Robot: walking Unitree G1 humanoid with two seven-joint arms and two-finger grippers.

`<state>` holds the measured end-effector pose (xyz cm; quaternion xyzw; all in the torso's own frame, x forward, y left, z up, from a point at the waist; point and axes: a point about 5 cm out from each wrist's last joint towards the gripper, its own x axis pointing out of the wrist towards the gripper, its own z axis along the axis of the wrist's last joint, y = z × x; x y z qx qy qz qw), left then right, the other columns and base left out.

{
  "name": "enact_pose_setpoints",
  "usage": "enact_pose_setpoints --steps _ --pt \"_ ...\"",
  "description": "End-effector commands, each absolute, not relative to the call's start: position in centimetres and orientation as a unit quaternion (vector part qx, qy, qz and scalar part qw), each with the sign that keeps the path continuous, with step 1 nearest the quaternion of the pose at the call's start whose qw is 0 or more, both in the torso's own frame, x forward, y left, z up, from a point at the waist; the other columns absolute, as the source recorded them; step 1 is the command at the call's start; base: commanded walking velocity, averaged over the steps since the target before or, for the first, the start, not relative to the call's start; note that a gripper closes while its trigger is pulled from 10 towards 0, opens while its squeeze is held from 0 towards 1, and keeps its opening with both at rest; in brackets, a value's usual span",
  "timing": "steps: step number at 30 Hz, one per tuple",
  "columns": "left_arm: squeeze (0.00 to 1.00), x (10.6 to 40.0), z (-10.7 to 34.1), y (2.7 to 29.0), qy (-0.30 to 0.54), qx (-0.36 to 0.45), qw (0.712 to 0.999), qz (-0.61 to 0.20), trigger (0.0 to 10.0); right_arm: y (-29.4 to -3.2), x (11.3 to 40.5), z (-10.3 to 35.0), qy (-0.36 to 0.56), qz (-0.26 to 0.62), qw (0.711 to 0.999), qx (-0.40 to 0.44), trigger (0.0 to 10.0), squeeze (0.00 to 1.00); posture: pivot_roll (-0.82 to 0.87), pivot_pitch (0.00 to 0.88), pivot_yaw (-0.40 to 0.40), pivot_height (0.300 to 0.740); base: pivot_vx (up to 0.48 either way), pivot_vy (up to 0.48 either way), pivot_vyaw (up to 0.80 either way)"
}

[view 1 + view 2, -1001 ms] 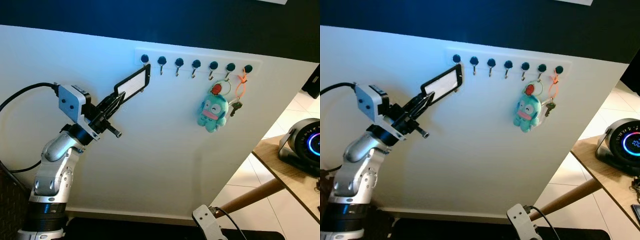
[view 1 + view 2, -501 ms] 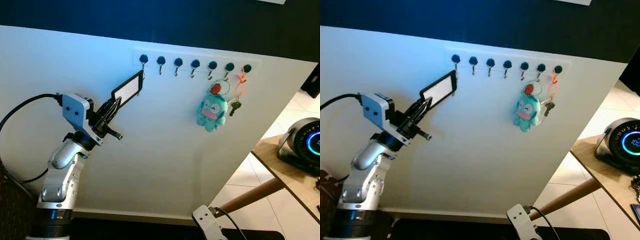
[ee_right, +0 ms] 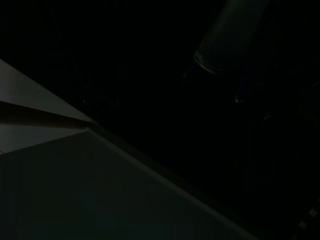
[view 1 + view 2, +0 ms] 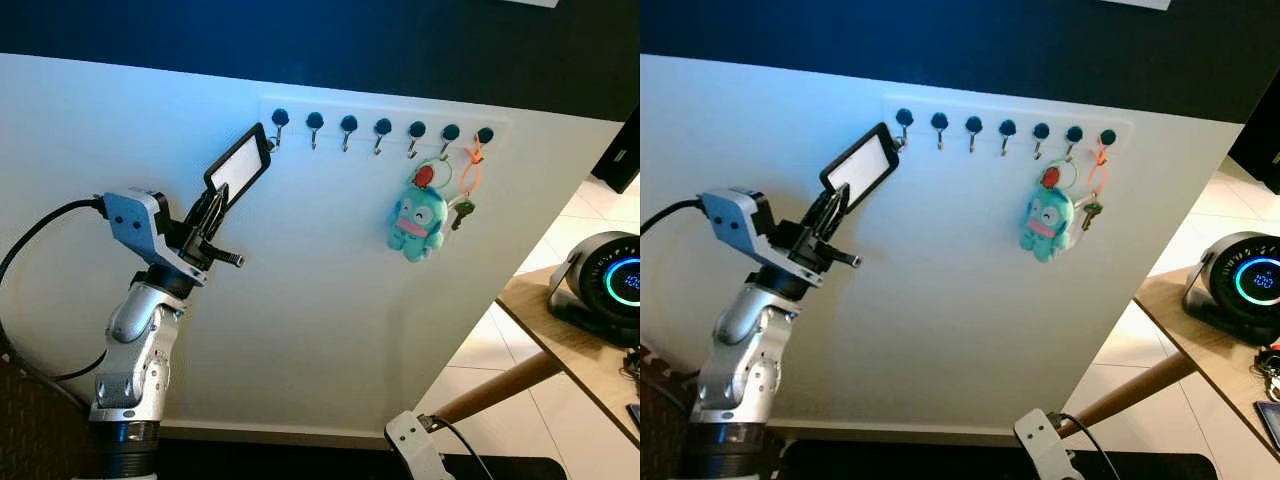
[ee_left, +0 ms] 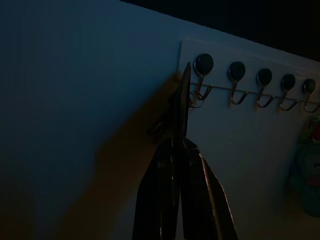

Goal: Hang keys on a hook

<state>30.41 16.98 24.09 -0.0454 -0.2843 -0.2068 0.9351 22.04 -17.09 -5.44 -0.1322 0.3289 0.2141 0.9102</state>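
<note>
A white rail (image 4: pixel 385 112) on the white wall carries several small hooks with black knobs. My left gripper (image 4: pixel 213 205) is shut on the lower end of a black-framed white key tag (image 4: pixel 238 163), raised against the wall. The tag's top corner reaches the leftmost hook (image 4: pixel 277 135). In the left wrist view the tag (image 5: pixel 185 107) is edge-on, with its ring touching that hook (image 5: pixel 200 90). A teal plush keychain (image 4: pixel 416 217) and a key on an orange strap (image 4: pixel 468 180) hang from the two rightmost hooks. My right arm (image 4: pixel 412 446) hangs low and idle.
A wooden table (image 4: pixel 590 355) with a round black device (image 4: pixel 610 290) showing a lit blue ring stands at the right. One table leg (image 4: pixel 490 392) slants down toward the tiled floor. A dark band (image 4: pixel 320 45) runs above the white wall.
The left gripper has carried the tag a little left along the rail and tipped it more upright, with its top corner at the leftmost hook. The camera has also shifted slightly.
</note>
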Motion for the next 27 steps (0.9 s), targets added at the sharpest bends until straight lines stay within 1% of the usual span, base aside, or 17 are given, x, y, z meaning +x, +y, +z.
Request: enact_pose_setpoints --steps 1,2,3,6,7,8,9,16,19,21,22,23,24,25,26,27 --pt "0.74 30.2 23.7 16.8 -0.281 -0.054 0.935 -0.209 10.0 -17.6 21.6 -5.7 0.336 0.208 0.909 -0.133 10.0 0.0 0.09 0.08 -0.102 0.74 0.0 0.0 0.0" --pt "0.97 30.2 23.7 16.8 -0.279 -0.054 0.936 -0.21 10.0 -17.6 21.6 -5.7 0.336 0.208 0.909 -0.133 10.0 0.0 0.09 0.081 -0.102 0.74 0.0 0.0 0.0" --pt "1.0 30.2 23.7 16.7 -0.279 -0.055 0.935 -0.211 10.0 -17.6 21.6 -5.7 0.336 0.208 0.909 -0.133 10.0 0.0 0.09 0.081 -0.102 0.74 0.0 0.0 0.0" --pt "1.0 30.1 23.7 16.7 -0.278 -0.055 0.935 -0.211 10.0 -17.6 21.6 -5.7 0.336 0.208 0.909 -0.133 10.0 0.0 0.09 0.081 -0.102 0.74 0.0 0.0 0.0" --pt "0.27 30.1 23.6 16.7 -0.276 -0.053 0.936 -0.213 10.0 -17.6 21.6 -5.7 0.336 0.209 0.909 -0.133 10.0 0.0 0.1 0.08 -0.102 0.74 0.0 0.0 0.0" --pt "0.27 30.1 23.6 16.7 -0.276 -0.053 0.936 -0.213 10.0 -17.6 21.6 -5.7 0.336 0.209 0.909 -0.133 10.0 0.0 0.1 0.08 -0.102 0.74 0.0 0.0 0.0" --pt "0.0 30.1 23.5 16.6 -0.274 -0.052 0.936 -0.214 10.0 -17.6 21.6 -5.7 0.336 0.209 0.909 -0.133 10.0 0.0 0.09 0.081 -0.101 0.74 0.0 0.0 0.0" --pt "0.0 30.1 22.8 16.6 -0.26 -0.052 0.938 -0.225 10.0 -17.5 21.6 -5.7 0.336 0.209 0.909 -0.133 10.0 0.0 0.09 0.082 -0.101 0.74 0.0 0.0 0.0" --pt "0.0 30.1 22.0 16.6 -0.241 -0.043 0.942 -0.23 10.0 -17.6 21.6 -5.7 0.336 0.208 0.909 -0.133 10.0 0.0 0.09 0.081 -0.102 0.74 0.0 0.0 0.0" --pt "0.0 30.3 19.6 16.6 -0.186 -0.022 0.954 -0.234 10.0 -17.6 21.5 -5.7 0.338 0.207 0.908 -0.133 10.0 0.0 0.1 0.076 -0.1 0.74 0.0 0.0 0.0" --pt "0.0 30.3 19.6 16.6 -0.186 -0.022 0.954 -0.234 10.0 -17.6 21.5 -5.7 0.338 0.207 0.908 -0.133 10.0 0.0 0.1 0.076 -0.1 0.74 0.0 0.0 0.0" --pt "0.0 30.6 16.2 17.2 -0.105 -0.004 0.97 -0.22 10.0 -17.6 21.5 -5.8 0.342 0.202 0.908 -0.133 10.0 0.0 0.1 0.072 -0.097 0.74 0.0 0.0 0.0" --pt "0.0 30.6 16.2 17.2 -0.105 -0.004 0.97 -0.22 10.0 -17.6 21.5 -5.8 0.342 0.202 0.908 -0.133 10.0 0.0 0.1 0.072 -0.097 0.74 0.0 0.0 0.0" --pt "0.0 30.2 10.6 18.5 0.027 0.011 0.983 -0.179 10.0 -17.7 21.4 -6.0 0.352 0.191 0.907 -0.13 10.0 0.0 0.09 0.069 -0.096 0.74 0.0 0.0 0.0" --pt "0.0 30.2 10.6 18.5 0.027 0.011 0.983 -0.179 10.0 -17.7 21.4 -6.0 0.352 0.191 0.907 -0.13 10.0 0.0 0.09 0.069 -0.096 0.74 0.0 0.0 0.0" --pt "0.0 29.8 8.4 19.1 0.078 0.012 0.985 -0.156 10.0 -17.8 21.3 -6.1 0.358 0.184 0.906 -0.128 10.0 0.0 0.09 0.068 -0.094 0.74 0.0 0.0 0.0"
